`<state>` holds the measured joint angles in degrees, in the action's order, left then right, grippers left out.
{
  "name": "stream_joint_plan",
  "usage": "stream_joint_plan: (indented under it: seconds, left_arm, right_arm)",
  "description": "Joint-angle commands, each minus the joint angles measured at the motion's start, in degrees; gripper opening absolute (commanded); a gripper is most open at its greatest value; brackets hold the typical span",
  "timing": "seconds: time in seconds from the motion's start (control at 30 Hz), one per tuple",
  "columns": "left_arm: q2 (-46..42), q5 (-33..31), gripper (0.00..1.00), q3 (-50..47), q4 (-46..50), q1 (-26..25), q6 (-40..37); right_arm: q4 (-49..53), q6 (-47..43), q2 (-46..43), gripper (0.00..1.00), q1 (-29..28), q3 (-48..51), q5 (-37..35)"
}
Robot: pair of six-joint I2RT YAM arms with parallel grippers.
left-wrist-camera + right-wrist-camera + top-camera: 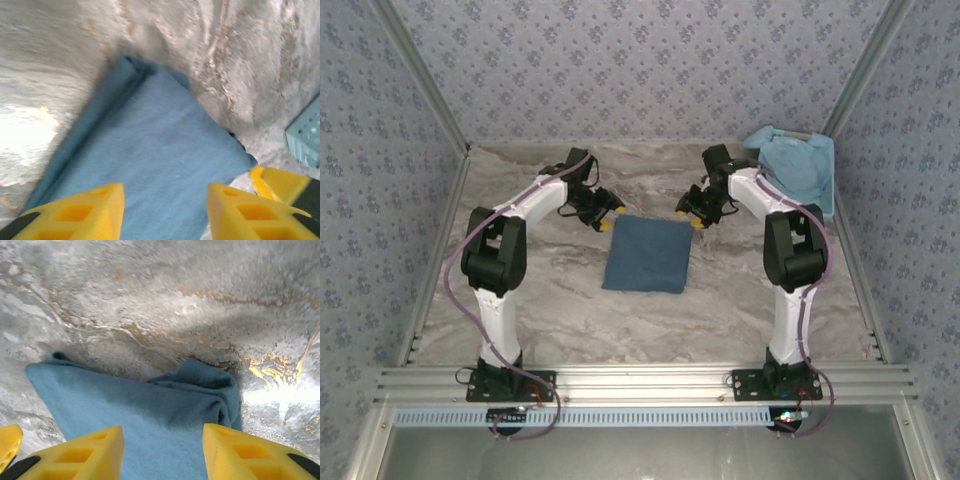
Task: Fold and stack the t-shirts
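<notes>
My left gripper point(165, 194) has its yellow jaws parted with nothing pinched between them, and it hangs over the far-left corner of the dark teal-blue t-shirt point(648, 254), at about 11 o'clock from it. My right gripper point(162, 436) is also spread and empty, over the far-right corner at about 1 o'clock. The shirt lies folded into a neat rectangle at the middle of the marbled table point(550, 300). At 2 o'clock, in the far-right corner, the paler sky-blue t-shirt point(790, 165) sits rumpled in the pale-blue basket point(828, 185).
</notes>
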<state>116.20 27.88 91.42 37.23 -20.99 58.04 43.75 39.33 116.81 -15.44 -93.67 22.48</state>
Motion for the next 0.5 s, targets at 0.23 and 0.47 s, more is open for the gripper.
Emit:
stream_joint_plan:
  seconds: [0.23,0.47]
  left_arm:
    - [-18.9,-1.8,0.33,-19.7,-8.3,-9.3,7.7]
    - [-9.9,-2.9,0.31,-16.6,-12.4,-12.0,7.8]
  right_arm:
    - [-13.2,14.2,-28.2,0.15,-7.3,28.7,-0.2]
    - [-26.2,24.9,-29.7,0.09,-12.9,42.6,3.5]
